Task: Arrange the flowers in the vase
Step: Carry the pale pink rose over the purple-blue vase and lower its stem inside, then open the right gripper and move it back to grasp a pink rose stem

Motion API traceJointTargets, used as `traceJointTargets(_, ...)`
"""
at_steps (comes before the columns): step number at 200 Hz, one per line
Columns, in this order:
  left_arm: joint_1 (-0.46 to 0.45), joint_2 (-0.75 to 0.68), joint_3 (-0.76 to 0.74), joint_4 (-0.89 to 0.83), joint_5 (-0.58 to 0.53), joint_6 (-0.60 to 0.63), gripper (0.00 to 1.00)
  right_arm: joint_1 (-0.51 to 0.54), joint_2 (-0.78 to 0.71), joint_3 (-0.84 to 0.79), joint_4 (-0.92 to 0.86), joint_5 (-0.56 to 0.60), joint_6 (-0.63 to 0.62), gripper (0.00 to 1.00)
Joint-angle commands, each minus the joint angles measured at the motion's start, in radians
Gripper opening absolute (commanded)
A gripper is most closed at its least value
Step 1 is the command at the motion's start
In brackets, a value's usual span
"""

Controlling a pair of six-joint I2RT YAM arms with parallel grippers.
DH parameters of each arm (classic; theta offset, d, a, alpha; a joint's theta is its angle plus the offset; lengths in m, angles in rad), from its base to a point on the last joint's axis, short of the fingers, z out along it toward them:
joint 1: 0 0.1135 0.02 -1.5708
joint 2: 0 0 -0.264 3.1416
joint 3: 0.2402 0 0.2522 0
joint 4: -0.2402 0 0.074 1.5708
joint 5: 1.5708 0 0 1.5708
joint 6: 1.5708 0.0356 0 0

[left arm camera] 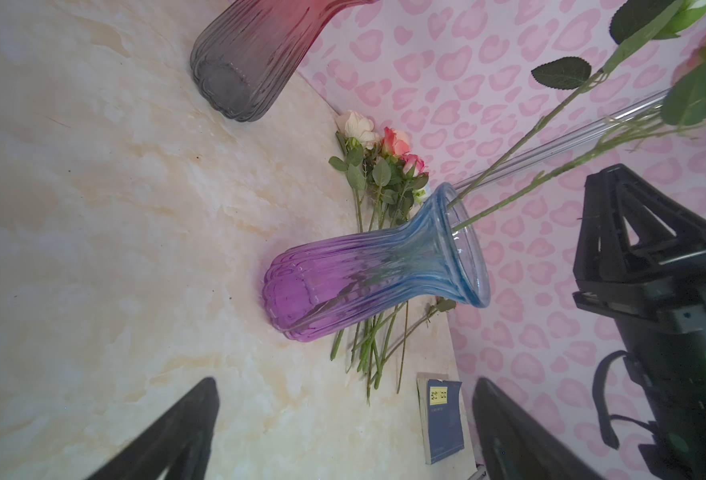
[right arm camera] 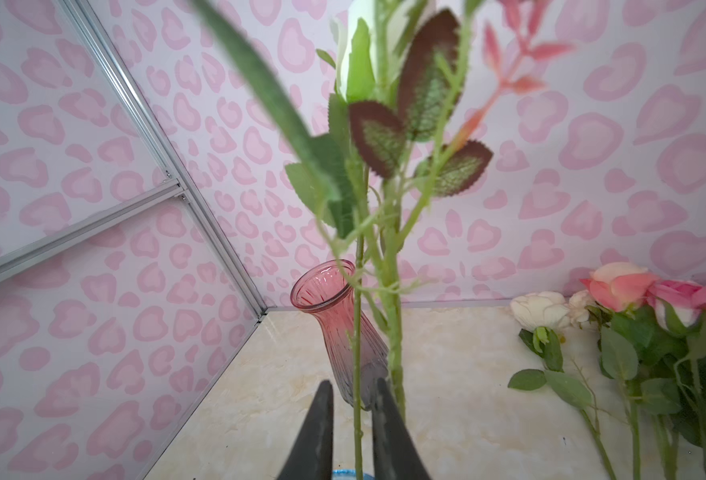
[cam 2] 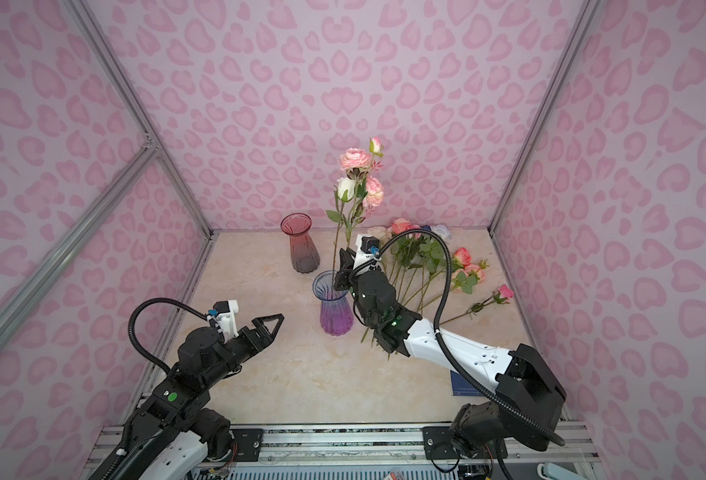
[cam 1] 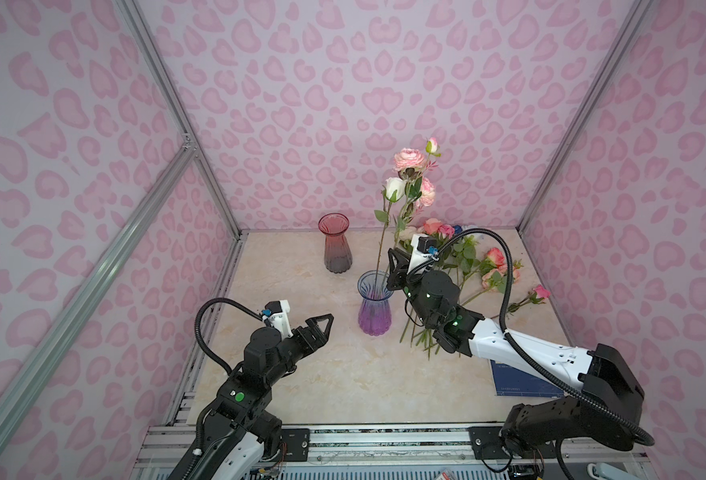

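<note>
The right arm stretches forward from its base low over the table (cam 1: 301, 395), forearm angled inward and wrist roughly level, so the right pincer (cam 1: 393, 259) points at the back wall directly above the mouth of the vase (cam 1: 375, 305). Its jaws stand only narrowly apart, and a thin stem (right arm camera: 357, 332) passes between them (the right wrist view shows a slit of space on either side, so it is not clamped). That stem and a thicker one beside it drop into the vase below the pincer and rise well above it to a white head (cam 1: 394, 189) and pink heads (cam 1: 409, 160). The other flowers (cam 1: 467, 259) lie on the table in a pile to the right of and beyond this pincer, and a red vase (cam 1: 334, 245) stands empty ahead of it to the left. The left arm is folded at the elbow and held low. The left pincer (cam 1: 322, 324) is spread wide and holds nothing. The vase is ahead of it, well apart. Behind the right pincer, partly under the forearm, lies a dark blue booklet (left arm camera: 442, 419). It bears a yellow label with dark characters, too small to read.
</note>
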Motion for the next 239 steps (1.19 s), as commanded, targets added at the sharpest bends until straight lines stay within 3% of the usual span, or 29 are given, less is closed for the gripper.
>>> traceJointTargets(1,0.001,-0.014,0.004,0.029,0.004,-0.011,0.96,0.003,-0.011,-0.015,-0.01,0.022,0.025,0.19)
traceJointTargets(123,0.0,-0.019,-0.034,0.04,-0.004,0.009,0.96,0.02,-0.132,-0.032,-0.143,0.013,0.057,0.23)
traceJointTargets(147,0.0,-0.003,-0.038,0.07,0.007,0.007,0.96,0.021,-0.181,-0.035,-0.23,0.046,0.019,0.24)
traceJointTargets(168,-0.001,0.027,-0.034,0.1,0.036,-0.006,0.96,-0.004,-0.246,-0.078,-0.34,0.156,0.035,0.25)
traceJointTargets(189,-0.007,0.068,-0.056,0.149,0.089,-0.038,0.96,-0.135,-0.347,-0.18,-0.438,0.101,0.127,0.26)
traceJointTargets(221,-0.056,0.131,-0.106,0.238,0.106,-0.071,0.96,-0.519,-0.478,-0.346,-0.584,-0.148,0.373,0.29)
traceJointTargets(239,-0.088,0.167,-0.108,0.256,0.092,-0.068,0.96,-0.681,-0.497,-0.423,-0.587,-0.257,0.438,0.35)
